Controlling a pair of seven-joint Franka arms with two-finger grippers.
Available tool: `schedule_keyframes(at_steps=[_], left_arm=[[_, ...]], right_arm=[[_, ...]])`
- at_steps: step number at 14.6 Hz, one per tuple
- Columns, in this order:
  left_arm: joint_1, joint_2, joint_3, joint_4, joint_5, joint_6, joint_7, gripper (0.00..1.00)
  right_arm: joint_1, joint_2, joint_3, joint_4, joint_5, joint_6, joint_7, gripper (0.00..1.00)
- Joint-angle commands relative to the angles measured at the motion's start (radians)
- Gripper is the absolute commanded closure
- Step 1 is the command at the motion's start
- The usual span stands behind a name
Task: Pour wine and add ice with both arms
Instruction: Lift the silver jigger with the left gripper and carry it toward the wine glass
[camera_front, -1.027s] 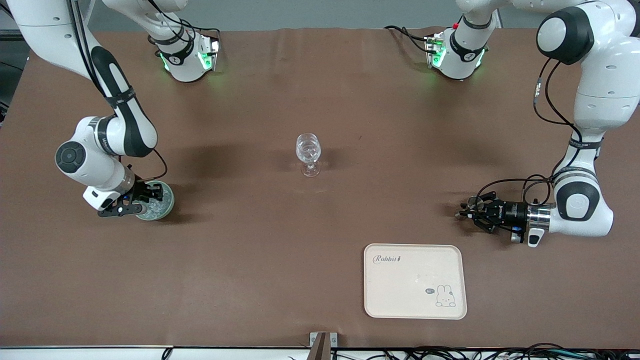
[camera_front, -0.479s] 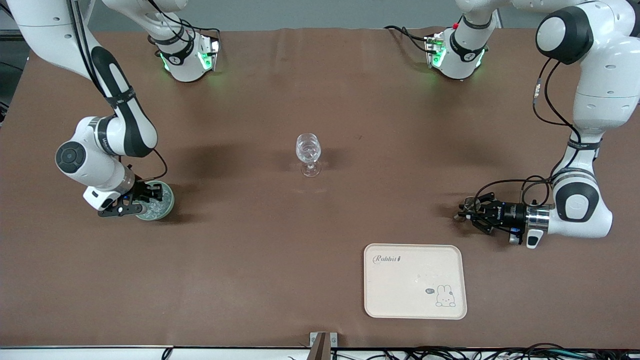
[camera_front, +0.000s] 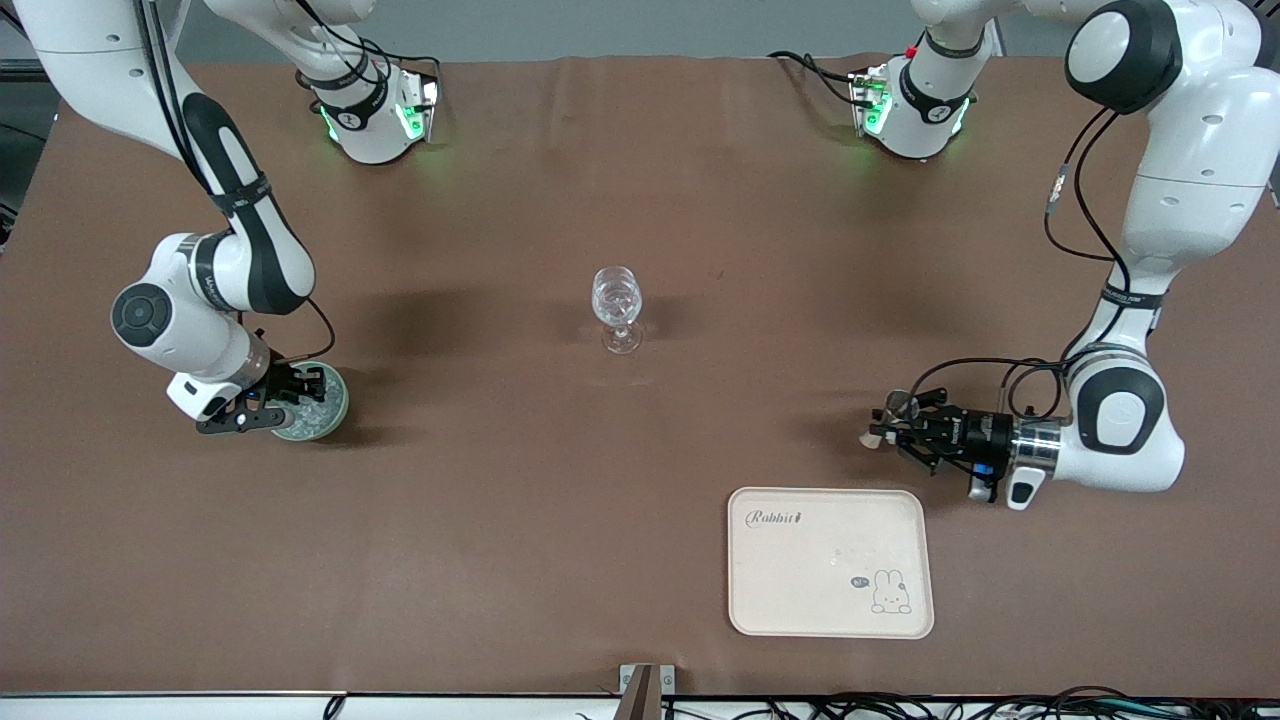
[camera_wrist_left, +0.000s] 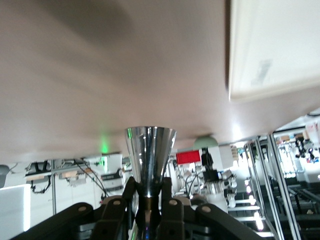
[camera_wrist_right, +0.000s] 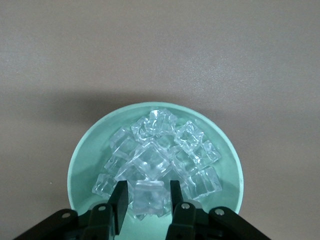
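A pale green bowl (camera_front: 338, 408) heaped with clear ice (camera_front: 316, 413) stands toward the right arm's end of the table. My right gripper (camera_front: 298, 393) is down in it. In the right wrist view the ice (camera_wrist_right: 162, 145) fills the bowl (camera_wrist_right: 80, 167), and the right gripper (camera_wrist_right: 146, 192) is open with one cube between its fingers, a small gap on each side. My left gripper (camera_front: 905, 428) is shut on a silver metal jigger (camera_front: 897, 405), held upright well above the table beside the tray. The jigger (camera_wrist_left: 150, 150) shows in the left gripper (camera_wrist_left: 150, 200). A clear wine glass (camera_front: 616, 300) stands mid-table.
A cream tray (camera_front: 830, 562) with a rabbit print lies nearer to the front camera than the left gripper; its edge shows in the left wrist view (camera_wrist_left: 275, 45). The two arm bases (camera_front: 375, 110) (camera_front: 915, 105) stand along the table's edge farthest from the camera.
My left arm has carried the jigger a short way toward the middle of the table. The right gripper has stayed in the bowl.
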Motion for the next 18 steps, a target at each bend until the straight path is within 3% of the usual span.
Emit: schedule_keyframes(at_steps=[1, 3, 6, 8, 11, 14, 18], left_arm=[[-0.005, -0.039, -0.067, -0.009, -0.018, 0.030, -0.110, 0.99], [-0.024, -0.059, -0.125, -0.010, -0.003, 0.071, -0.195, 0.99], [-0.121, -0.110, -0.139, -0.012, -0.001, 0.142, -0.279, 0.99], [-0.195, -0.130, -0.138, -0.012, 0.002, 0.214, -0.344, 0.99], [-0.300, -0.154, -0.136, -0.007, 0.083, 0.268, -0.411, 0.99], [-0.368, -0.188, -0.141, 0.002, 0.167, 0.311, -0.566, 0.99], [-0.433, -0.237, -0.141, 0.003, 0.325, 0.314, -0.776, 1.00]], right_arm=[[-0.007, -0.002, 0.006, -0.006, 0.008, -0.007, -0.017, 0.58], [-0.009, -0.002, 0.006, -0.008, 0.008, -0.007, -0.019, 0.59], [-0.007, -0.002, 0.006, -0.006, 0.008, -0.007, -0.017, 0.63], [-0.007, -0.002, 0.006, -0.006, 0.008, -0.007, -0.017, 0.69], [-0.009, -0.002, 0.006, -0.001, 0.008, -0.008, -0.008, 0.88], [-0.009, -0.002, 0.007, 0.023, 0.008, -0.017, -0.006, 0.92], [-0.009, -0.022, 0.006, 0.213, 0.009, -0.328, 0.079, 1.00]])
